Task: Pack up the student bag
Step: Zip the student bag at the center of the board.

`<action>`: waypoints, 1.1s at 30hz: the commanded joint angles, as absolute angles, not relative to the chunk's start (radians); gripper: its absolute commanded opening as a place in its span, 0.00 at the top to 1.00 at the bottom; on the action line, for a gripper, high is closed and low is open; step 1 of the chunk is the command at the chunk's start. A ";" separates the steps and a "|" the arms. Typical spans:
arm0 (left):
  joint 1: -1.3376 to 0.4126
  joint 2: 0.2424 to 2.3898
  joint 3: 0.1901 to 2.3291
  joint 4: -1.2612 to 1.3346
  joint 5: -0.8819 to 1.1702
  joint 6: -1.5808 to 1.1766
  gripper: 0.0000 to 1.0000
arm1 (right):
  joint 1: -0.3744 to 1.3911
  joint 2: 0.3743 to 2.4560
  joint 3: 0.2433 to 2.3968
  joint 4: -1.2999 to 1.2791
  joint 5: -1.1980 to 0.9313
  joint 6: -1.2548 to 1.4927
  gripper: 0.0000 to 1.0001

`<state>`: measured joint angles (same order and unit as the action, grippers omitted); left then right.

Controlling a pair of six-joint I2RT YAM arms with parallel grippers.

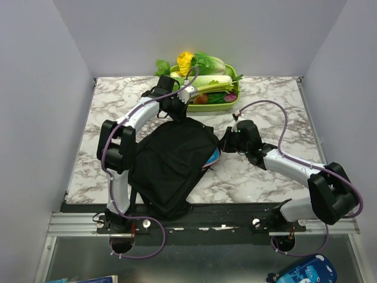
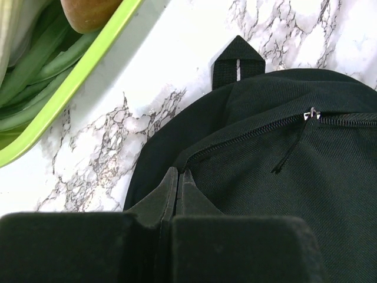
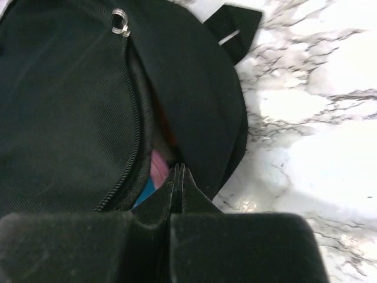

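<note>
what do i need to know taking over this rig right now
left gripper: shut, tips at the far edge of the bag; can't tell if it pinches fabric.
right gripper: shut, tips at the bag's open side gap.
bag: lying mid-table, pink and blue items showing inside.
done: some items are in.
left: probably closing the zip over that gap.

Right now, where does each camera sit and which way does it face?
Top view: above and behind the robot, looking down on the table, backpack and green tray; left arm and right arm show.
Left wrist: on the left arm, facing the backpack's top edge and the tray; shut left tool at bottom.
Right wrist: on the right arm, facing the backpack's open zip; shut right tool at bottom.
Shared: top and left wrist both show the tray; all show the backpack.
</note>
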<state>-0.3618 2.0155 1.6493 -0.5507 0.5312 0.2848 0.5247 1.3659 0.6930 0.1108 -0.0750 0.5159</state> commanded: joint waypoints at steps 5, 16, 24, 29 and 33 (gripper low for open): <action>-0.359 2.000 1.692 -0.551 0.496 0.241 0.98 | 0.652 1.451 0.749 0.123 -0.166 0.574 0.99; -0.360 1.996 1.658 -0.525 0.479 0.235 0.98 | 0.712 1.465 0.850 0.008 -0.057 0.539 0.99; -0.360 1.994 1.647 -0.529 0.456 0.259 0.98 | 0.672 1.155 0.642 0.039 -0.032 0.424 0.99; -0.359 2.014 1.687 -0.540 0.453 0.239 0.99 | 0.735 1.071 0.444 0.345 -0.309 0.318 0.99; -0.359 2.022 1.704 -0.552 0.443 0.232 0.99 | 0.755 1.127 0.437 0.390 -0.413 0.281 0.99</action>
